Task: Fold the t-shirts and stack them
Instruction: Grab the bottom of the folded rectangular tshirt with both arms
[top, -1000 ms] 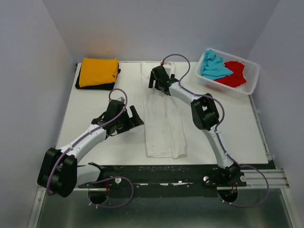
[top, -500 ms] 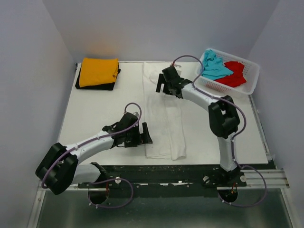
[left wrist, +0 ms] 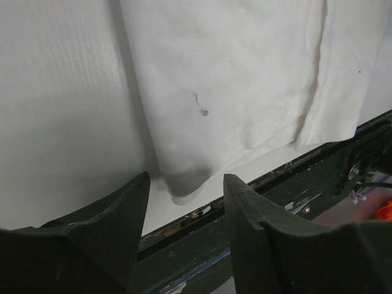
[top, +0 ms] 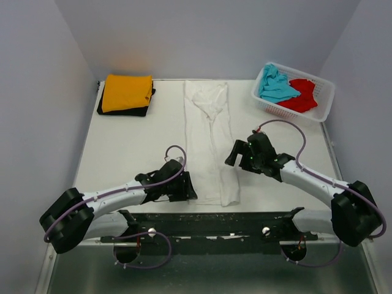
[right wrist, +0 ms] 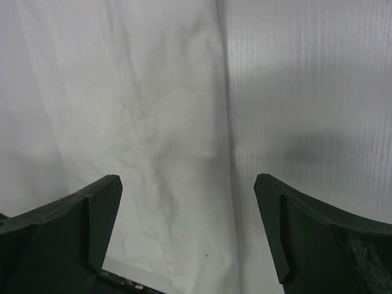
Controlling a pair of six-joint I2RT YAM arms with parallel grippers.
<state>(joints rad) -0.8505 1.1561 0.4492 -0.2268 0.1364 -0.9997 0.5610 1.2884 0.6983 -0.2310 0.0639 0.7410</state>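
Right fingers [top: 235, 155] have swung back beside the white t-shirt [top: 208, 141].

We see white t-shirt [top: 210, 144] folded into long strip mid-desk [top: 135, 147]; orange-yellow t-shirt [top: 127, 92] folded atop black t-shirt [top: 122, 112] far-left; turquoise t-shirt [top: 277, 86], red t-shirt [top: 300, 96] crumpled in basket [top: 288, 112].

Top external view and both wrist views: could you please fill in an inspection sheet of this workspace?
Surface: white table, no spills seen.
Job's things: white t-shirt folded into a long strip mid-table; orange-yellow t-shirt folded on black t-shirt, far left; turquoise t-shirt and red t-shirt crumpled in basket, far right.
Clutter: nothing seen.
Grippers: left gripper open at the strip's near left corner; right gripper open over its right edge.
Cables: purple cables loop along both arms.
Surroundings: plain walls on three sides.
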